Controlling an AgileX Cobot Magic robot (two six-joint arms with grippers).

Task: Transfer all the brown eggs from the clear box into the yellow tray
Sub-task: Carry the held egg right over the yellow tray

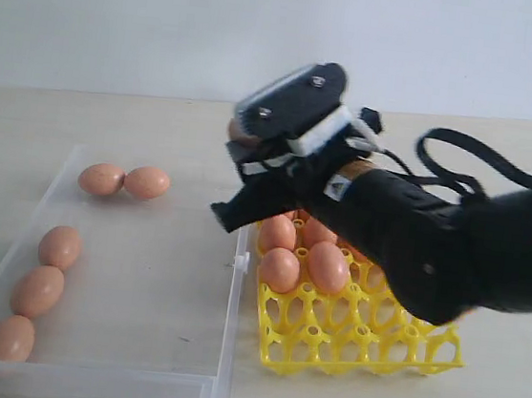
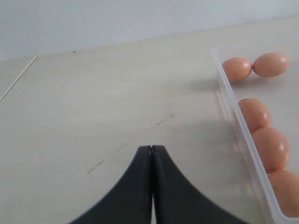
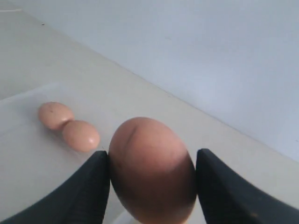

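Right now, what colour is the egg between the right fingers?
Light reddish-brown egg, clearest in the right wrist view.

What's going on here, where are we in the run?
The right gripper is shut on a brown egg, held in the air near where the clear box meets the yellow tray. Five eggs remain in the box; at least four eggs sit in the tray, with the arm hiding part of it. The left gripper is shut and empty, over the bare table beside the box.
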